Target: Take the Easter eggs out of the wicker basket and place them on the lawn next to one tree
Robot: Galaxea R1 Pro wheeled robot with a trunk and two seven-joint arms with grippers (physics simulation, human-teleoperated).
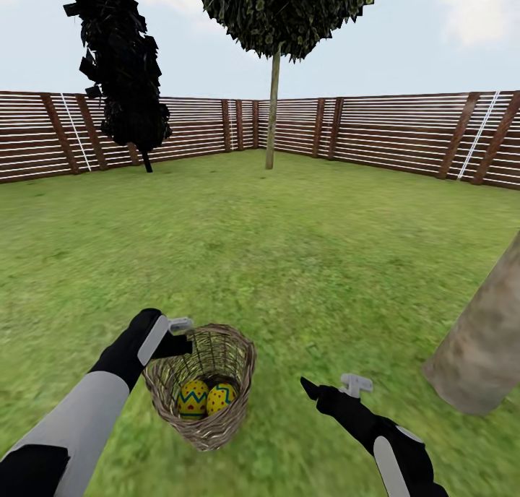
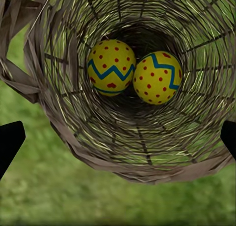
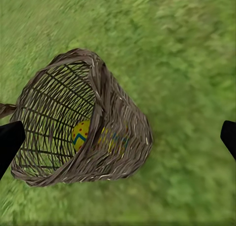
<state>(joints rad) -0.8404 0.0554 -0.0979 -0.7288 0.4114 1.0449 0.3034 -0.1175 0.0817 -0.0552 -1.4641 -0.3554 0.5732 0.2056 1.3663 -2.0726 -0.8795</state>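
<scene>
Left end effector (image 1: 177,336) hangs spread wide at the wicker basket (image 1: 209,403) rim on the lawn (image 1: 289,251); two Easter eggs (image 2: 111,67) lie inside. Right end effector (image 1: 336,389) gapes empty beside it.

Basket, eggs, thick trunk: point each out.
Basket (image 1: 232,360), head view, woven right wall.
Eggs (image 2: 111,67), left wrist view, middle of one egg.
Thick trunk (image 1: 482,349), head view, mid bark.

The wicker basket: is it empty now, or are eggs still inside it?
Not empty. The wicker basket holds two eggs, side by side at its bottom: one and another. A third cannot be seen.
</scene>
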